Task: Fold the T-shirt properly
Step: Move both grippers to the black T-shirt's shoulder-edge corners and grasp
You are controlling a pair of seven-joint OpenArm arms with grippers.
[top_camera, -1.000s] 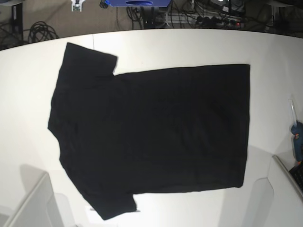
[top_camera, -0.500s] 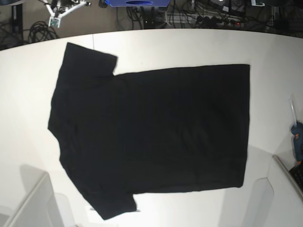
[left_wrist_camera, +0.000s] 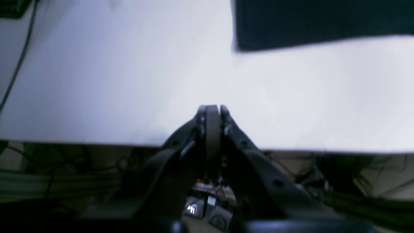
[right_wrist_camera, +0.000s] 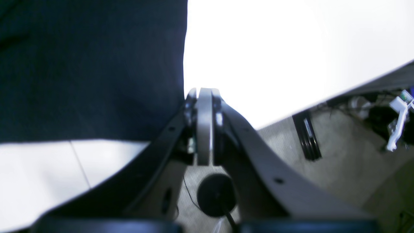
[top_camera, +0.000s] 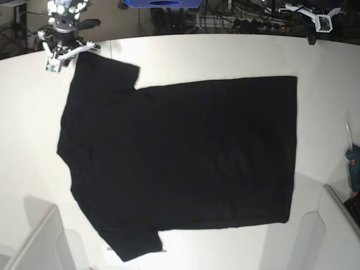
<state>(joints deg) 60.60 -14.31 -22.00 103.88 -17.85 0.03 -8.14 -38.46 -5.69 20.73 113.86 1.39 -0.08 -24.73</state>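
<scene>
The T-shirt [top_camera: 180, 163] looks light and limp, so pinch its edges, not the middle. Your right gripper [right_wrist_camera: 204, 94] is pressed together just beside a sleeve edge; your left gripper [left_wrist_camera: 212, 110], also pressed together, sits well short of the hem corner ahead.

Both arms sit at the far edge of the surface. The right gripper [top_camera: 63, 49] is at the far left corner, white and reaching over the edge; in its wrist view [right_wrist_camera: 203, 94] the jaws are pressed together with nothing between them. The left gripper [top_camera: 315, 17] hangs at the far right, beyond the surface edge. Its wrist view [left_wrist_camera: 212, 108] shows the dark jaws closed flat against each other, empty, above the surface edge.
</scene>
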